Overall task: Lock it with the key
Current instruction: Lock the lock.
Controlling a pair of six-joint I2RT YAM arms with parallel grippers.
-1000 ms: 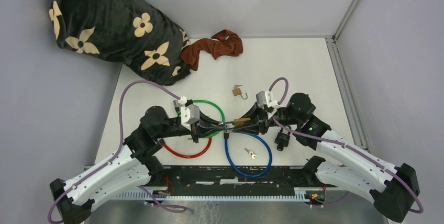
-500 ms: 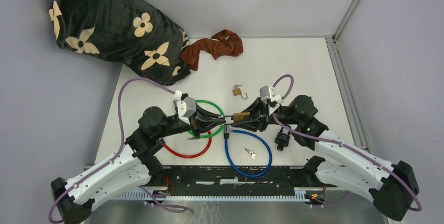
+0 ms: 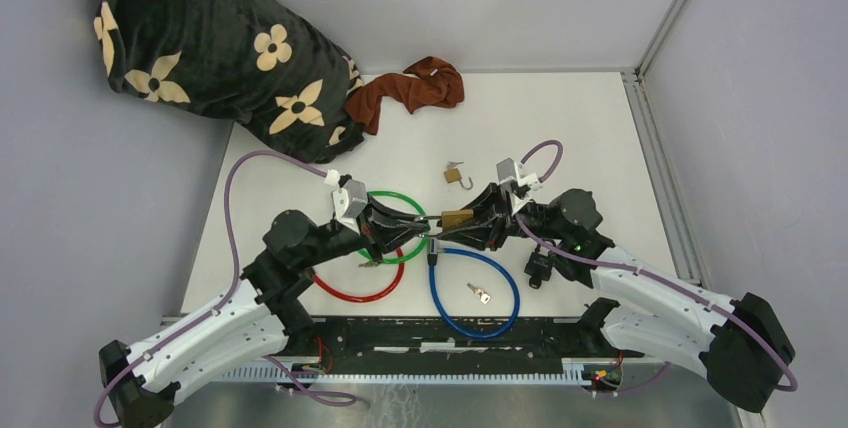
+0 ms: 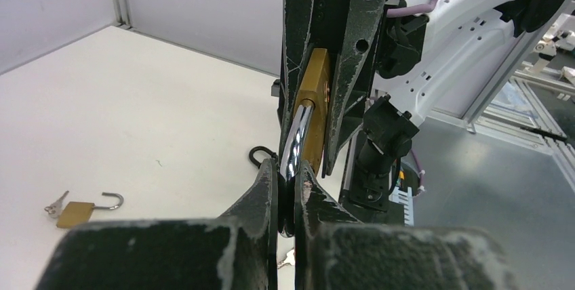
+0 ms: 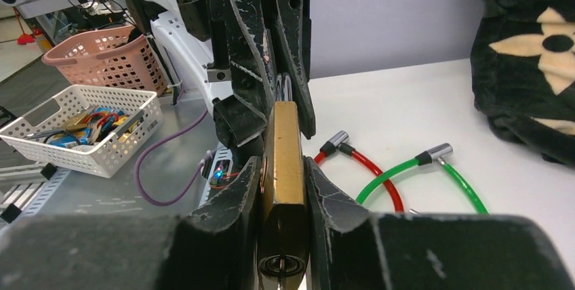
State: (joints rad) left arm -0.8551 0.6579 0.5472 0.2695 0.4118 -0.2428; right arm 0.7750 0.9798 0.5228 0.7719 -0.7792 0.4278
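Padlock [image 3: 458, 218] moved back, near small padlock [image 3: 455, 175], well apart from table [image 3: 600, 128] edges.

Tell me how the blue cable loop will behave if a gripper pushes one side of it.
The blue cable loop lies in a smooth round curve, so it is probably springy rather than limp. It looks thin, likely light, so a push would probably slide the whole loop. The loose key inside it may get dragged along.

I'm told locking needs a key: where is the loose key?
In the top view, the loose key lies inside the blue cable loop, near the front edge, right of centre.
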